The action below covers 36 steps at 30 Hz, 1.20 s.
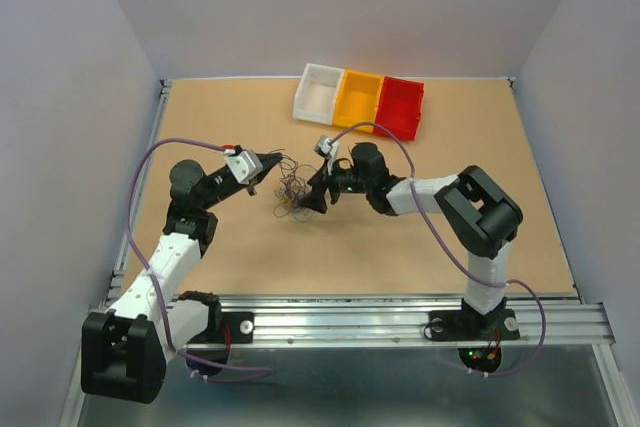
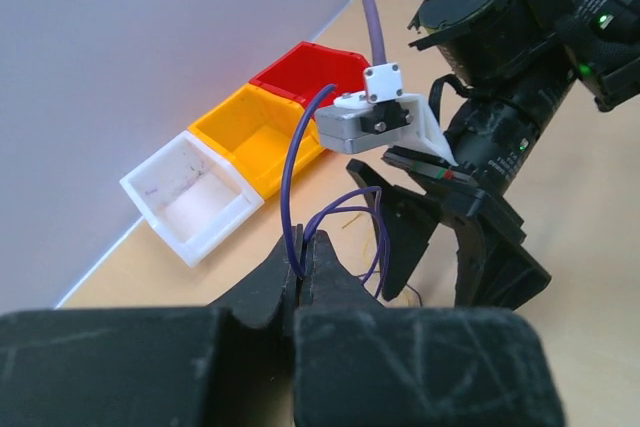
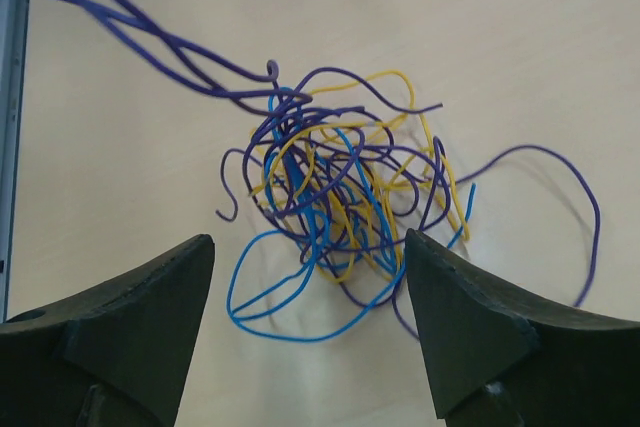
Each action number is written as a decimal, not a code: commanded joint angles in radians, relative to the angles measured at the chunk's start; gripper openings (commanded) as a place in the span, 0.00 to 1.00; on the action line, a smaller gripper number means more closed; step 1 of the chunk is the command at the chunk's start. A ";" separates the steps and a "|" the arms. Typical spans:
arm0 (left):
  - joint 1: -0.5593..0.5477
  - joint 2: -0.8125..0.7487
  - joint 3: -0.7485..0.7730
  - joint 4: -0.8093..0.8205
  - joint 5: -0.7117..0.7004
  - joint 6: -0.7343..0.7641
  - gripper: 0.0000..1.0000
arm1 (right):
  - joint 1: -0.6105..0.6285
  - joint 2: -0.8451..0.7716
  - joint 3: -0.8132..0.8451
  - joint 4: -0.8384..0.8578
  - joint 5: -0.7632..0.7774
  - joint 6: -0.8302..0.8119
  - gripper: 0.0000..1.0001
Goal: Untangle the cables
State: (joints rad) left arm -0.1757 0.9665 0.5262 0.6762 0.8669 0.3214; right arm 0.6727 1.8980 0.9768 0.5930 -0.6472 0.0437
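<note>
Clamping purple wire (image 2: pixel 290 162), left tool (image 2: pixel 299 265), right tool (image 3: pixel 308 247) spread over cables (image 3: pixel 340 182), blue strands (image 3: pixel 295 179) close-up.

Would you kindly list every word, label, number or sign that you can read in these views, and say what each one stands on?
None: no view holds any legible text.
The three bins show no label.
The cables carry no print.
On the right arm, a thin red-and-green strip and a green light show no readable characters.
</note>
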 commanded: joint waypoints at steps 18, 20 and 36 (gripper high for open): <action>0.217 0.027 0.041 0.149 -0.938 -0.275 0.00 | 0.019 -0.383 -0.174 -0.067 0.827 0.113 0.00; 0.307 0.057 0.069 0.126 -0.824 -0.344 0.00 | -0.002 -0.538 -0.251 -0.116 0.932 0.166 0.01; 0.148 0.060 0.031 0.092 0.077 -0.099 0.89 | -0.018 -0.789 -0.382 -0.079 0.580 0.147 0.01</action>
State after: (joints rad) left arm 0.0826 1.0519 0.5346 0.7750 0.7116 0.0681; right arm 0.6609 1.0760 0.5858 0.4496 0.1570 0.2276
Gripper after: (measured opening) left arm 0.709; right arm 0.038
